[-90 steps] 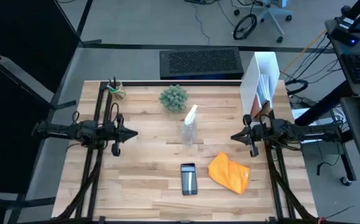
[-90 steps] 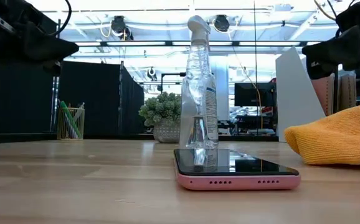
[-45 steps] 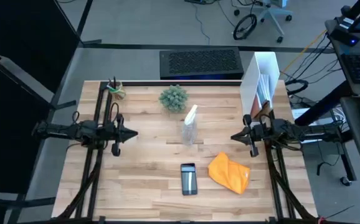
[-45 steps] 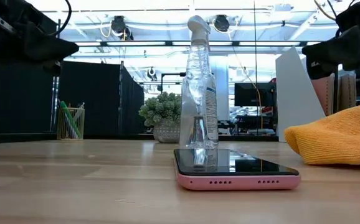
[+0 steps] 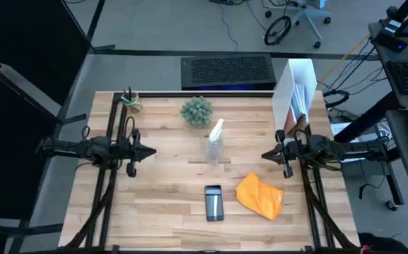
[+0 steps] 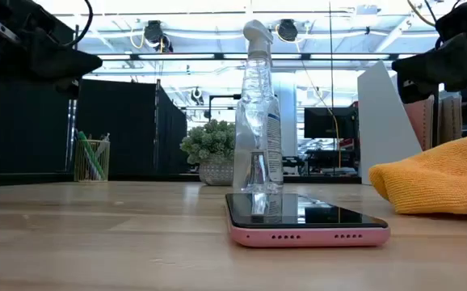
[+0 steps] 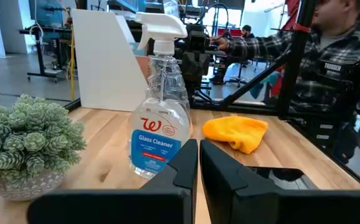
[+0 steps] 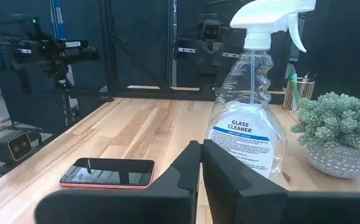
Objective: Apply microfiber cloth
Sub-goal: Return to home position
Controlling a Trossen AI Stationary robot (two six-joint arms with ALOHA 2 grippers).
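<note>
The orange microfiber cloth lies crumpled on the wooden table near its front right; it also shows in the low view and the left wrist view. A black smartphone in a pink case lies flat just left of it. My left gripper hovers shut over the table's left side. My right gripper hovers shut over the right side, a little beyond the cloth. Both are raised above the table and hold nothing.
A clear spray bottle with a blue label stands mid-table, a small potted plant behind it. A pen cup is at the far left, a white file holder at the far right. A person in a plaid shirt sits beyond the table's right side.
</note>
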